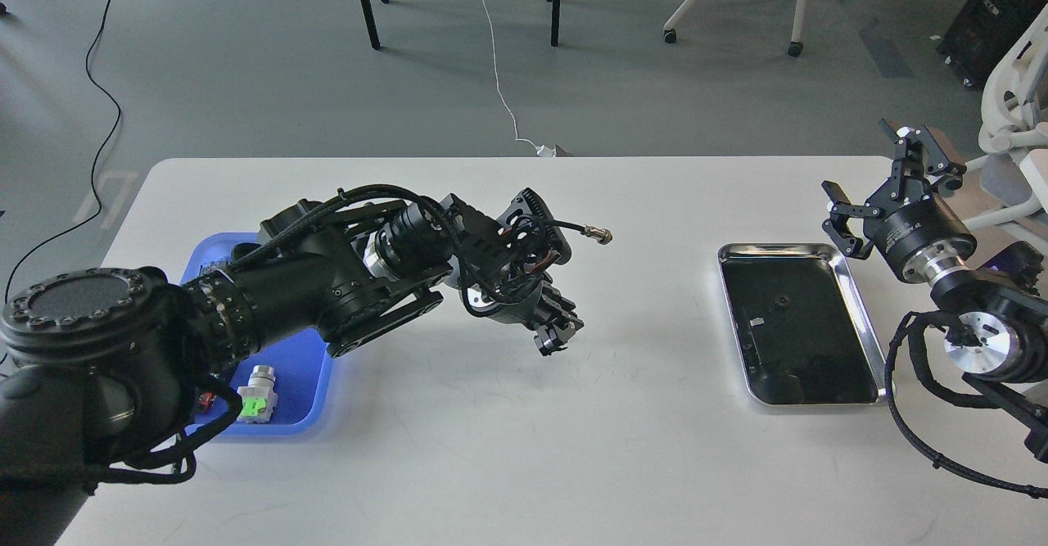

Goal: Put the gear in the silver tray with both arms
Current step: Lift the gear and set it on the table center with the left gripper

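Note:
The silver tray [861, 296] lies on the right of the white table, its bottom dark and mirror-like. A tiny dark gear-like piece [782, 302] sits in its far half. My left gripper [553, 339] hangs just above the table's middle, pointing down and right, well left of the tray. Its dark fingers sit close together and I cannot tell whether they hold anything. My right gripper [880, 173] is open and empty, raised beyond the tray's far right corner.
A blue plastic tray [304, 366] at the left is mostly hidden by my left arm. A silver and green switch part [255, 397] shows in it. Chairs and a cable stand on the floor beyond the table's far edge.

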Action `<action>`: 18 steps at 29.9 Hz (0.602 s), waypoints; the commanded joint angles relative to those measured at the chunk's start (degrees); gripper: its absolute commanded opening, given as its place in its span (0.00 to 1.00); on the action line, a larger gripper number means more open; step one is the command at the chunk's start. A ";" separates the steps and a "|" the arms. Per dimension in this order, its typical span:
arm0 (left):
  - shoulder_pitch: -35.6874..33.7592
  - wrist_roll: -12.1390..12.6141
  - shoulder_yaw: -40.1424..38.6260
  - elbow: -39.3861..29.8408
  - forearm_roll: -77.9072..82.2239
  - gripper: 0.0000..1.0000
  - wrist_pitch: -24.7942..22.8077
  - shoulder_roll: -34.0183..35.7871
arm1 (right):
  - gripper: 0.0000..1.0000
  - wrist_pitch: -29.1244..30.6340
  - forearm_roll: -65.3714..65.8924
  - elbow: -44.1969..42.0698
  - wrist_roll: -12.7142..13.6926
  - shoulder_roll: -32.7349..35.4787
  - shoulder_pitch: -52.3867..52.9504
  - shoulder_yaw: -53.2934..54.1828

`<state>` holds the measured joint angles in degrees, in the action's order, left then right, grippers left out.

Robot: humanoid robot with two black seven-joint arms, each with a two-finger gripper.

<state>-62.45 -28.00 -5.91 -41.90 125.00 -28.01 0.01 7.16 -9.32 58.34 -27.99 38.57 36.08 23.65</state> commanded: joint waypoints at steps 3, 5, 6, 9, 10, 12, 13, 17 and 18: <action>0.49 0.00 0.11 2.09 0.00 0.22 0.01 -0.01 | 0.98 -0.12 0.09 -0.07 -0.01 0.02 0.04 -0.01; 0.49 0.00 0.11 2.00 0.00 0.22 0.06 -0.01 | 0.98 -0.12 0.09 -0.07 -0.01 0.02 0.04 -0.01; 0.49 0.00 0.02 2.00 0.00 0.22 0.15 -0.01 | 0.98 -0.21 0.09 -0.07 -0.01 0.10 0.04 -0.01; 0.49 0.00 0.02 1.21 0.00 0.22 0.06 -0.01 | 0.98 -0.21 0.09 -0.07 -0.01 0.11 -0.05 -0.01; 0.58 0.00 0.02 0.77 0.00 0.22 0.06 -0.01 | 0.98 -0.30 0.09 -0.07 -0.01 0.11 -0.05 -0.01; 0.49 0.00 0.10 -0.02 0.00 0.22 0.06 -0.01 | 0.98 -0.39 0.09 -0.07 -0.01 0.11 -0.05 -0.01; 0.40 0.00 0.80 -0.11 0.00 0.22 0.06 -0.01 | 0.98 -0.39 0.09 0.01 -0.01 0.11 -0.05 -0.01; -0.04 0.00 3.09 -0.72 0.00 0.22 0.06 -0.01 | 0.98 -0.48 0.09 0.01 -0.01 0.11 -0.05 -0.01; -0.04 0.00 3.18 -0.72 0.00 0.22 0.06 -0.01 | 0.98 -0.48 0.09 0.01 -0.01 0.11 -0.13 -0.01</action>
<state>-62.37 -28.00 -3.46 -42.26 125.00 -27.93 0.00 6.76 -9.23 58.33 -28.01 38.68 36.04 23.65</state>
